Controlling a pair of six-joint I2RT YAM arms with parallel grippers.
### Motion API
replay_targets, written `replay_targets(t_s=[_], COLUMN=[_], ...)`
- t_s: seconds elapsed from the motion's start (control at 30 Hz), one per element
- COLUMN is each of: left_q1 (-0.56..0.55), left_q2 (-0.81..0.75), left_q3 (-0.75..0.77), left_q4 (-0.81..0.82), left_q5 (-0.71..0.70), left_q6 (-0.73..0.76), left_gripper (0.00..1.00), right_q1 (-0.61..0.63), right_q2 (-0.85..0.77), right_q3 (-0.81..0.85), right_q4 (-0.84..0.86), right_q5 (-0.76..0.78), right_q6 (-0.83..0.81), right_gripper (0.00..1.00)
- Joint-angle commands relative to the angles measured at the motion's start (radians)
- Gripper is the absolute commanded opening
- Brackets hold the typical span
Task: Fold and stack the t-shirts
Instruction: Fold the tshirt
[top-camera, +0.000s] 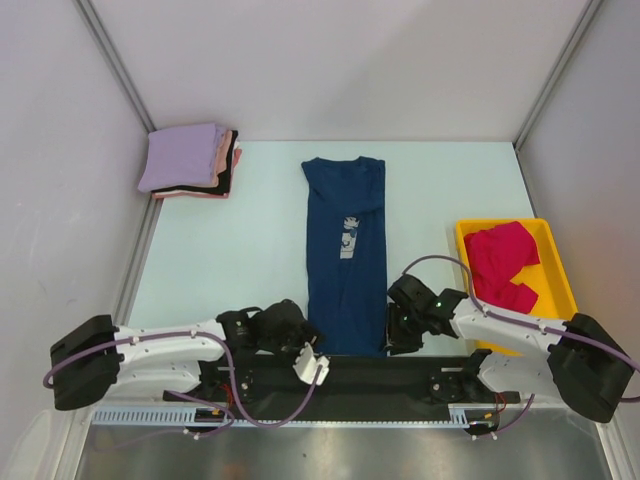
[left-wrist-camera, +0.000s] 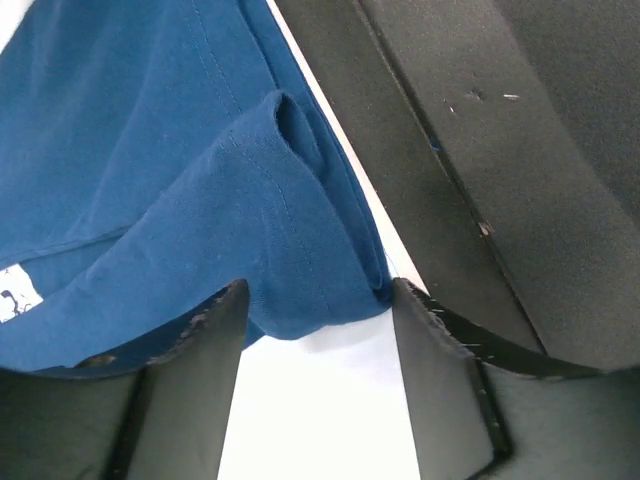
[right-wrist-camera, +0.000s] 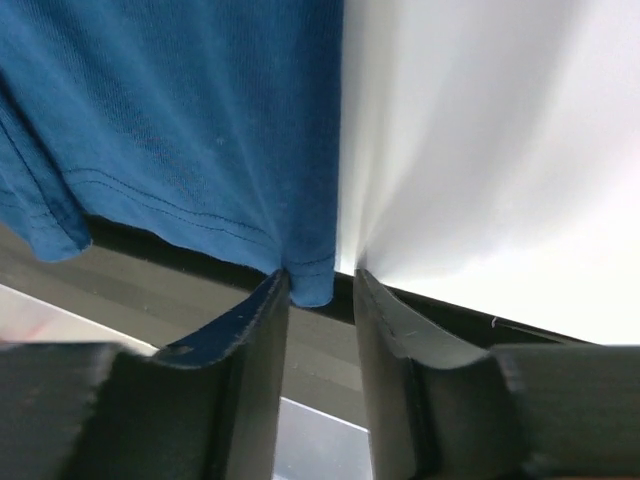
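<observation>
Navy t-shirt (top-camera: 345, 260) is seen folded lengthwise into a narrow strip at the middle of the table (top-camera: 230, 250). Its long axis runs from 12 to 6 o'clock, with the collar end towards 12 and the hem towards 6. A small white print (top-camera: 348, 237) is shown face up about halfway along it. The hem end reaches the black strip (top-camera: 370, 375) along the near edge.

The left gripper (left-wrist-camera: 320, 300) is placed at the hem's 7 o'clock corner. Its jaws are held wide apart, and nothing is clamped. A doubled-over corner of the cloth lies just beyond the fingers (left-wrist-camera: 200, 340), between the tips.

The right gripper (right-wrist-camera: 322, 280) is placed at the hem's 5 o'clock corner. Its jaws are parted by a narrow gap, through which light is seen. The cloth's corner hangs at the mouth of that gap, against the tip of one finger (right-wrist-camera: 250, 340), and is not pinched.

At 10 o'clock, in the far corner, a folded stack is seen. A lavender shirt (top-camera: 183, 155) lies on top, a black shirt (top-camera: 226, 175) shows at the stack's edge below it, and a pink shirt (top-camera: 195, 194) is at the bottom. At 3 o'clock a crimson shirt (top-camera: 503, 262) lies crumpled inside a yellow tray (top-camera: 560, 290), well apart from the strip.
</observation>
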Motion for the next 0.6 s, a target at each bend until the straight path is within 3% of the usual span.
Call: replay_targets(t_s=[0.0,0.2,0.23,0.3,0.47,0.57], left_q1=[-0.012,-0.013,-0.013,-0.013,0.002,0.103], left_q2=[0.005,0.071,0.070,0.059,0.036,0.035], left_q3=[-0.025,-0.027,-0.025,-0.001,0.160,0.262], left_q4=[0.042,0.093,0.097,0.076,-0.059,-0.117], left_q5=[0.002,-0.012,-0.012,0.004,-0.004,0.056], left_q6=[0.006,0.029,0.025,0.000,-0.231,-0.368], left_gripper=[0.62,0.29,0.16,0.00,0.01,0.00], right_q1=[0.019,0.018,0.016,0.002,-0.083,-0.168], right_q2=[-0.009,0.016,0.016,0.020,0.016,0.046], right_q3=[-0.014,0.010,0.022,0.051,0.166,0.260], right_q4=[-0.001,0.064,0.055,0.030,-0.062,-0.066], right_q5=[0.013,-0.007,-0.007,-0.004,-0.005,-0.017], right_q6=[0.016,0.016,0.010,-0.003,-0.081,-0.147], right_gripper=[0.36,0.09,0.05,0.00,0.00,0.00])
